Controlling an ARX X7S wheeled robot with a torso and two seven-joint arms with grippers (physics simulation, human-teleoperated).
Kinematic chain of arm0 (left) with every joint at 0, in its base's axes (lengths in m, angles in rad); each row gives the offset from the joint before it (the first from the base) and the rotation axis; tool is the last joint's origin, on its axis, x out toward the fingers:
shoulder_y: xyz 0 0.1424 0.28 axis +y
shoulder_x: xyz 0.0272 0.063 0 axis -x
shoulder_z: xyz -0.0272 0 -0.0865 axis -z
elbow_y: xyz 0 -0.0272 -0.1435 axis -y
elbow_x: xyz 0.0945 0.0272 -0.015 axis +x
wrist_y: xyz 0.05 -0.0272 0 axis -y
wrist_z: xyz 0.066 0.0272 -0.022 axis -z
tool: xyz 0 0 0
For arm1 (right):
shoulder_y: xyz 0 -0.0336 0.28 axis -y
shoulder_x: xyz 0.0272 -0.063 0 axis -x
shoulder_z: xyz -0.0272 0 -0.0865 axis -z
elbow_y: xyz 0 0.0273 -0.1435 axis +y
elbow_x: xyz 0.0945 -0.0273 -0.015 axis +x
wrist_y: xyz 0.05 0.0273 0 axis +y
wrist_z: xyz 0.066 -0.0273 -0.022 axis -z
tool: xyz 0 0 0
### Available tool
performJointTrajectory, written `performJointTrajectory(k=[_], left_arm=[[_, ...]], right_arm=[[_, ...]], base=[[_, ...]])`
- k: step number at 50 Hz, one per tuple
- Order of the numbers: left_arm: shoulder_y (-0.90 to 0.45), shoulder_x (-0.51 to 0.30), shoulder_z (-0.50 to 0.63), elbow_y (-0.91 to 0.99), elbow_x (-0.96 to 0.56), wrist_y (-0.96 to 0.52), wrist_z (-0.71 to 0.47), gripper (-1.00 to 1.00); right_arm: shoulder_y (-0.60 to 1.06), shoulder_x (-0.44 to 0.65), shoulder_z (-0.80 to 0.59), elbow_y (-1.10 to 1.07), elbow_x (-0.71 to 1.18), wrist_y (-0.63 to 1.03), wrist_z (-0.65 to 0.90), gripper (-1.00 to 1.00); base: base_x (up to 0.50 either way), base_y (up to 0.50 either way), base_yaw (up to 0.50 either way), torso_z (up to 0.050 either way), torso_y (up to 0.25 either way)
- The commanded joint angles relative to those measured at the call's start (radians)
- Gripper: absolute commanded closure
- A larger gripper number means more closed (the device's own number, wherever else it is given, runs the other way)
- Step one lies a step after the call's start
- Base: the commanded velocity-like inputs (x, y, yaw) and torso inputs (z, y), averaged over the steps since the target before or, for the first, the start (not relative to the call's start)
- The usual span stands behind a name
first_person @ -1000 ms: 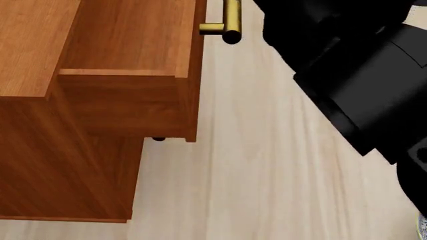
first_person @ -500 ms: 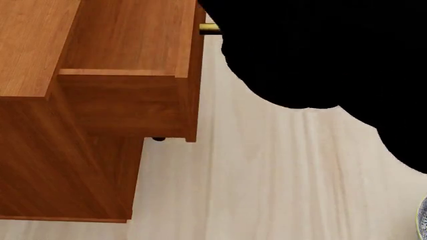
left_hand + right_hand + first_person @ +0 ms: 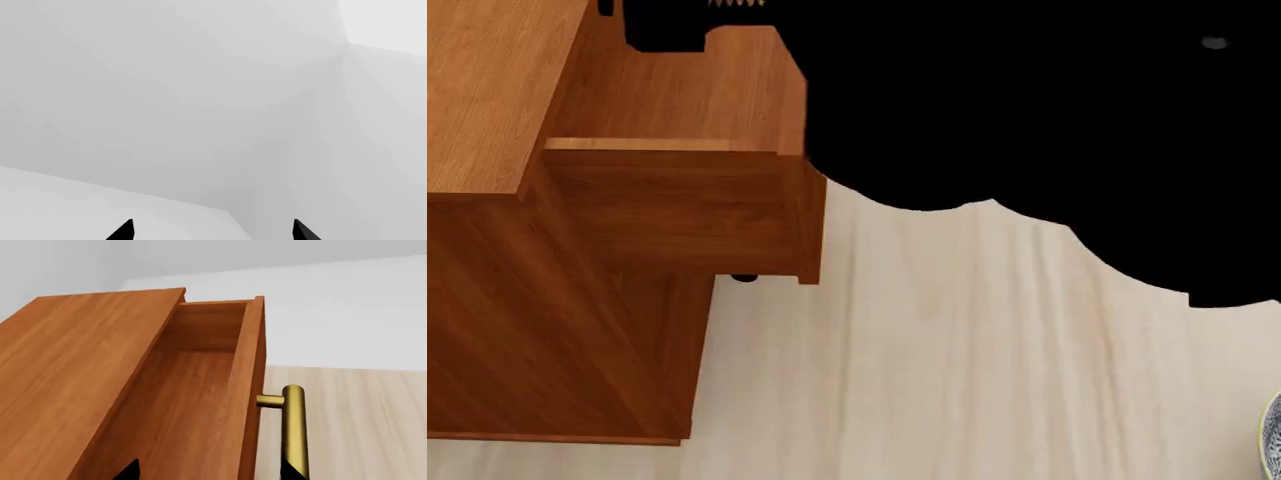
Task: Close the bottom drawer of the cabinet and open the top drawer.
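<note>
my right gripper (image 3: 210, 475) shows only two dark fingertips at the edge of its wrist view, spread apart with nothing between them, so i read it as released. one tip sits just beside the brass handle (image 3: 293, 430) of the top drawer (image 3: 193, 390), the other over the drawer's inside. from the head view my right arm (image 3: 1028, 110) is a black mass covering the drawer's front, so the handle is hidden there.

the top drawer is already pulled out from the cabinet (image 3: 507, 300); i see its open box and side wall sticking forward. its inside looks empty, bare wood down to the floor of it, though the near part is out of view.

the bottom drawer i cannot see clearly; nothing juts out low on the cabinet in the head view, so i judge it closed. that would put me near the end of the opening step: the next move is either a last pull on the handle or backing my hand away cleanly without bumping the drawer.

my left gripper (image 3: 210, 232) is open too, facing only blank pale walls.
</note>
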Motion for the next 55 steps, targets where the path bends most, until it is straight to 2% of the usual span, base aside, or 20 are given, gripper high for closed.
performJointTrajectory(k=[1, 31, 42, 55], left_arm=[[0.001, 0.0, 0.0, -0.002, 0.0, 0.003, -0.001, -1.0], [0.004, -0.001, 0.001, -0.001, -0.012, 0.011, 0.002, -1.0], [0.006, -0.002, 0.002, 0.001, -0.014, 0.011, 0.0, -1.0], [0.007, -0.003, 0.002, 0.001, -0.014, 0.012, -0.003, -1.0]], right_arm=[[-0.01, -0.014, -0.026, 0.009, 0.003, 0.034, 0.012, -1.0], [-0.112, -0.013, -0.181, 0.193, -0.045, 0.119, 0.078, -1.0], [-0.083, 0.037, -0.205, 0.235, -0.051, 0.16, 0.113, -1.0], [-0.066, 0.133, -0.231, 0.19, -0.045, 0.2, 0.2, -1.0]], base=[[0.0, 0.0, 0.0, 0.0, 0.0], [0.0, 0.0, 0.0, 0.0, -0.001], [0.01, 0.0, 0.0, 0.0, -0.01], [0.0, 0.0, 0.0, 0.0, -0.009]])
